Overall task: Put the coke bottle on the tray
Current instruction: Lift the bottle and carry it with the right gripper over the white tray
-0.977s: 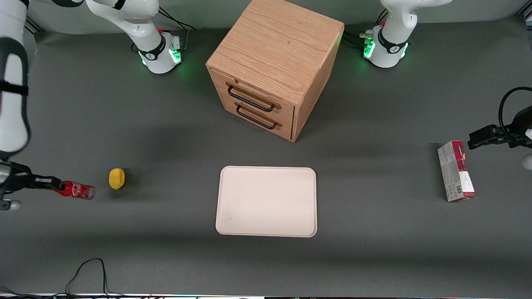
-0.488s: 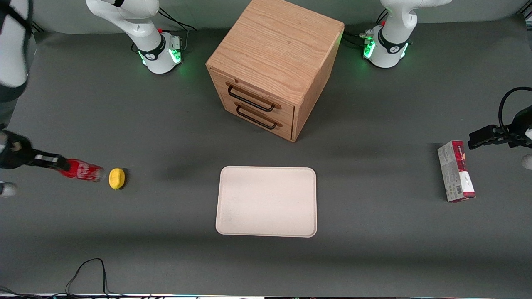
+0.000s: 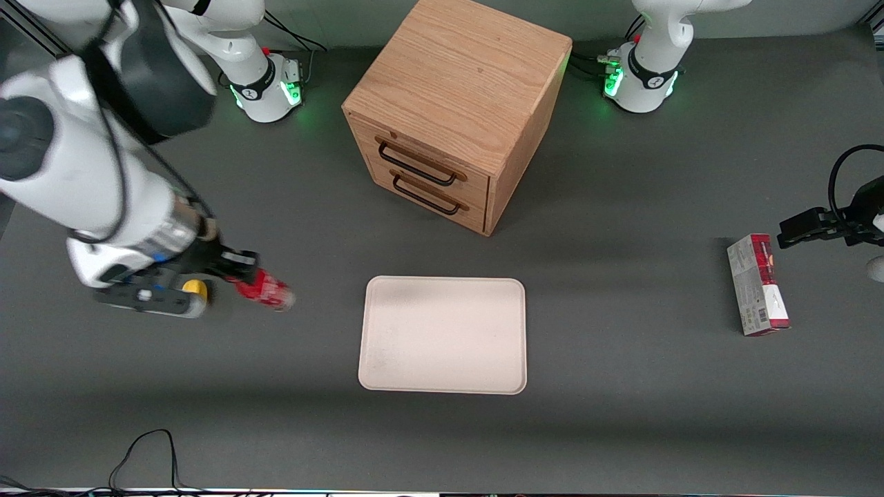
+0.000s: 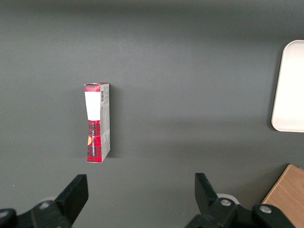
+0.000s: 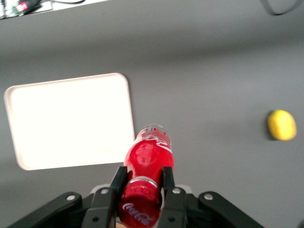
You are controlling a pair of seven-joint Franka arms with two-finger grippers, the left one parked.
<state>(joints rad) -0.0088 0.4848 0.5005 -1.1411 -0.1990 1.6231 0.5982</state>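
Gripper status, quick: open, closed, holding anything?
Gripper: closed on the coke bottle near its cap, carried above the table, not yet over the tray.

We see a red coke bottle (image 5: 149,159) with white script held in our black tool (image 5: 141,190), a cream-white tray (image 3: 443,335), a yellow lemon (image 5: 281,125), a light oak-grain cabinet (image 3: 456,103), a red-and-grey box (image 4: 97,122), and a dark grey desk (image 3: 621,414).

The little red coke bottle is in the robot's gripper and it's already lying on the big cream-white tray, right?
Not quite. The gripper does hold the little red coke bottle near its cap, but the bottle is not on the big cream-white tray. The front view shows it in the air beside the tray, toward the working arm's end.
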